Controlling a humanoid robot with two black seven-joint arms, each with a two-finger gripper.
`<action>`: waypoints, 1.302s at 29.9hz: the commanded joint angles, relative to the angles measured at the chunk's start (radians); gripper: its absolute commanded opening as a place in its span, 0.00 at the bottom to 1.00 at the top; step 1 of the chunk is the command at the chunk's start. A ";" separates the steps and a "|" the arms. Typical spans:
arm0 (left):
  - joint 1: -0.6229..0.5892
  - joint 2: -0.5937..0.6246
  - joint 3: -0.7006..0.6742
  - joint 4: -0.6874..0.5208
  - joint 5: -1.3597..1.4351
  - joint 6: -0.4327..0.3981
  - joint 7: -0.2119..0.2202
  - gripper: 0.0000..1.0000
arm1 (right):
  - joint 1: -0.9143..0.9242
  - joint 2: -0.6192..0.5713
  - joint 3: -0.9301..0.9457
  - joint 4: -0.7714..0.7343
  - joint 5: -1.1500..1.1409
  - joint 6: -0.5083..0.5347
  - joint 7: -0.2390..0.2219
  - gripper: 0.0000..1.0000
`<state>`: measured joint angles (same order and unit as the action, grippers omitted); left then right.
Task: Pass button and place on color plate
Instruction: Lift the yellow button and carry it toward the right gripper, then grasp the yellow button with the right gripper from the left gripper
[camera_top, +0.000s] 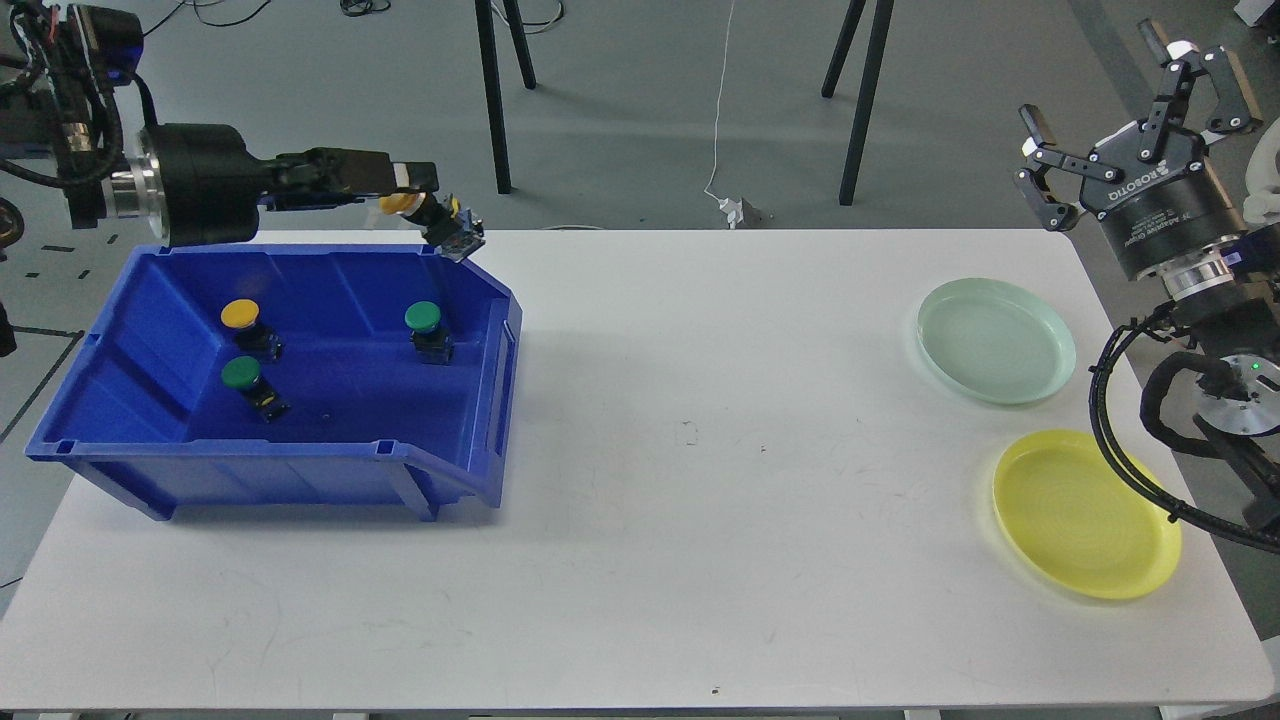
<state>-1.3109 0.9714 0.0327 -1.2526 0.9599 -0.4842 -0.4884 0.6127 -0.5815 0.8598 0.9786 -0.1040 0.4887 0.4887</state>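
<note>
Dangling yellow-capped button (432, 212), tilted

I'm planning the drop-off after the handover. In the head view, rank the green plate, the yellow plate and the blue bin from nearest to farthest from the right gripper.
From the right gripper:
1. Green plate, just below it at the table's right end.
2. Yellow plate, further toward the front right edge.
3. Blue bin, across the table on the left.

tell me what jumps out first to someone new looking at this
The blue bin at the table's left, holding three buttons, two green and one yellow. Above its back rim the left end effector grips a yellow button. At the far right lie a green plate and a yellow plate, with the right end effector open and raised above them.
</note>
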 joint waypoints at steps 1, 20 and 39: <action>0.042 -0.020 -0.138 -0.102 -0.197 -0.004 0.000 0.11 | -0.008 -0.004 0.007 0.011 0.001 0.000 0.000 0.99; 0.277 -0.692 -0.272 0.111 -0.286 0.196 0.000 0.12 | -0.254 -0.208 -0.025 0.492 -0.016 0.000 0.000 0.94; 0.305 -0.740 -0.272 0.140 -0.251 0.223 0.000 0.12 | -0.151 -0.181 -0.232 0.534 -0.040 0.000 0.000 0.87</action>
<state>-1.0065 0.2320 -0.2394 -1.1122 0.7087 -0.2607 -0.4887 0.4251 -0.7739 0.6756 1.5149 -0.1411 0.4887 0.4887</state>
